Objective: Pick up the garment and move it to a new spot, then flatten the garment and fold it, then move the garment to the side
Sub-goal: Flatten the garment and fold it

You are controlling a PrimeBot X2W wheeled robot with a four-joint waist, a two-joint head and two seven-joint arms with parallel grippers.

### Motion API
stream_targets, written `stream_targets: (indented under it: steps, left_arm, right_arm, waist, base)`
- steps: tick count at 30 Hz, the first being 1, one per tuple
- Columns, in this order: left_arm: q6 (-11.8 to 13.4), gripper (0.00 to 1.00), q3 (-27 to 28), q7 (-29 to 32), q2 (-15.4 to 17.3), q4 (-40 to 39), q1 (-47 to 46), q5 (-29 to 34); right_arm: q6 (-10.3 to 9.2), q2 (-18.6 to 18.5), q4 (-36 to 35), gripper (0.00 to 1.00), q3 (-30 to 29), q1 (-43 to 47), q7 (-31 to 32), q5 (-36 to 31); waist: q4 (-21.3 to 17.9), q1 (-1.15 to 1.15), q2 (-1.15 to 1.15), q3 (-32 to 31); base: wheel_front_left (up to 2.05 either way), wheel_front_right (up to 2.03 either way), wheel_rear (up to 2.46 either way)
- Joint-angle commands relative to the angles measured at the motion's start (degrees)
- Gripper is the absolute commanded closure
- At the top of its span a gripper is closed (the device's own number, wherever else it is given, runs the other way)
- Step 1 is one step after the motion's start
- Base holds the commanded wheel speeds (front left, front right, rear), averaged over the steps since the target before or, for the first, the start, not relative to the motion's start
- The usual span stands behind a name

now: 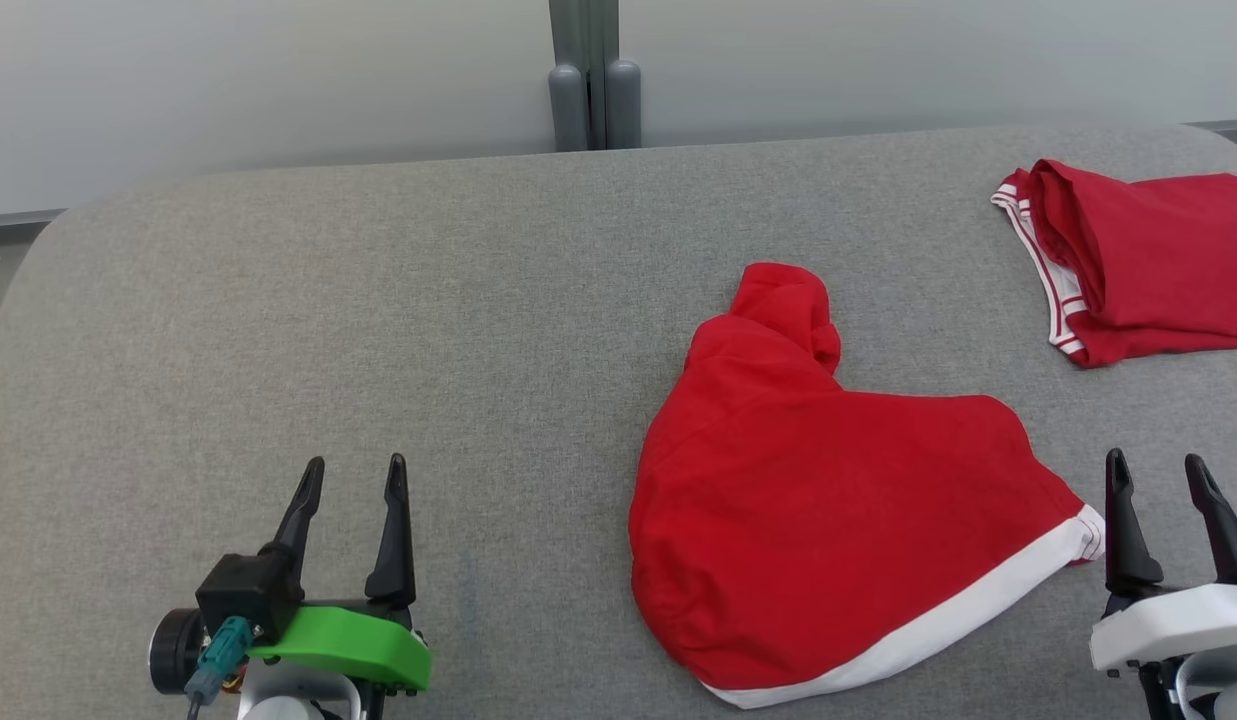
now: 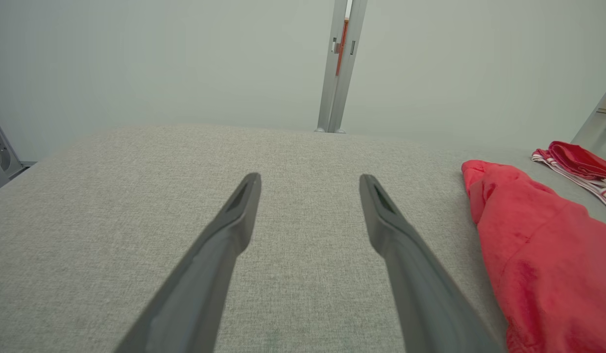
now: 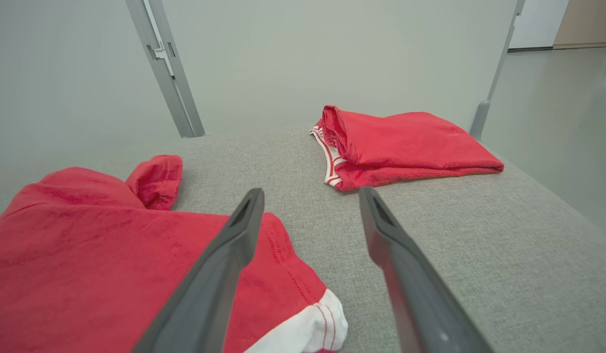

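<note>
1. Nearest the robot, at the lower left of the head view, the left gripper (image 1: 356,462) hangs over bare cloth. Its two long dark fingers are spread wide and released, with nothing between them.
2. At the lower right, the right gripper (image 1: 1155,458) has its fingers parted as well, loose and grasping nothing. The right wrist view confirms it, showing grey surface and the edge of a red garment in the gap between the fingers.
3. Just beside that gripper's left finger lies the white corner of the red garment with a white hem band (image 1: 828,500). Whether finger and cloth actually touch cannot be told.
4. The garment sits right of centre on the grey fabric-covered table (image 1: 378,300), between the two grippers and much closer to the right one. It is bunched rather than flat. The white band runs along its near edge, and a rumpled red lump pokes out at its far end.
5. Further back, at the table's far right, a folded red garment with white striped trim (image 1: 1158,260) rests well apart from the first, its striped edge facing left.
6. Beyond the table's far edge, a grey upright post (image 1: 595,90) stands against the pale wall (image 1: 228,80).
</note>
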Motion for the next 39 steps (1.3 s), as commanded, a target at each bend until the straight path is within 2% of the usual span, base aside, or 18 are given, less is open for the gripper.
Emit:
stream_targets:
  steps: [1,7,15,29,35,36,37,38,39]
  left_arm:
    - [-0.2,0.0,0.0,-0.2,0.1,0.2,0.0,0.3]
    - [-0.3,0.0,0.3,-0.2,0.1,0.1,0.7,0.6]
    - [-1.0,0.0,-3.0,-0.2,0.1,1.4,0.9,1.1]
    - [-3.0,0.0,-25.4,-0.2,0.2,15.8,-5.2,-3.0]
    - [-3.0,0.0,-32.2,-0.2,0.2,20.5,-8.5,-7.4]
    - [-3.0,0.09,-32.9,-0.2,0.2,21.2,-8.9,-8.2]
    - [-3.0,0.58,-33.6,-0.2,0.2,21.7,-9.7,-9.2]
    - [-3.0,1.0,-33.9,-0.2,0.2,21.9,-10.3,-10.0]
    - [-3.0,1.0,-34.2,-0.2,0.2,22.0,-10.9,-10.4]
  right_arm:
    - [-0.09,0.1,-1.5,0.0,0.1,-0.4,0.0,-0.6]
    - [-0.09,0.9,-7.5,0.0,3.7,-0.6,0.0,-1.3]
    - [-0.09,1.8,-8.5,0.0,8.9,-1.7,0.0,-0.7]
    - [-0.09,1.4,-8.2,0.0,11.4,-4.5,0.0,0.1]
    - [-0.09,1.5,-7.9,0.0,11.7,-5.3,0.0,0.2]
    - [-0.09,1.6,-7.9,0.0,11.7,-5.4,0.0,0.2]
    - [-0.09,1.6,-7.9,0.0,11.6,-5.4,0.0,0.2]
    - [-0.09,1.6,-8.0,0.0,11.5,-5.4,0.0,0.2]
    - [-0.09,1.5,-8.0,0.0,11.3,-5.4,0.0,0.3]
  waist:
    - [0.2,0.0,0.0,-0.1]
    - [0.5,0.0,0.0,-0.5]
    - [0.5,0.0,0.0,-0.2]
    - [-3.8,0.0,0.0,3.4]
    - [-5.6,0.0,0.0,4.8]
    - [-5.8,0.0,0.0,5.0]
    - [-6.0,0.0,0.0,5.2]
    - [-6.0,0.0,0.0,5.3]
    - [-6.1,0.0,0.0,5.4]
  base:
    - [0.0,0.0,0.0]
    - [0.0,0.0,0.0]
    - [0.0,0.0,0.0]
    - [0.0,0.0,0.0]
    - [0.0,0.0,0.0]
    - [0.0,0.0,0.0]
    - [0.0,0.0,0.0]
    - [0.0,0.0,0.0]
    - [0.0,0.0,0.0]
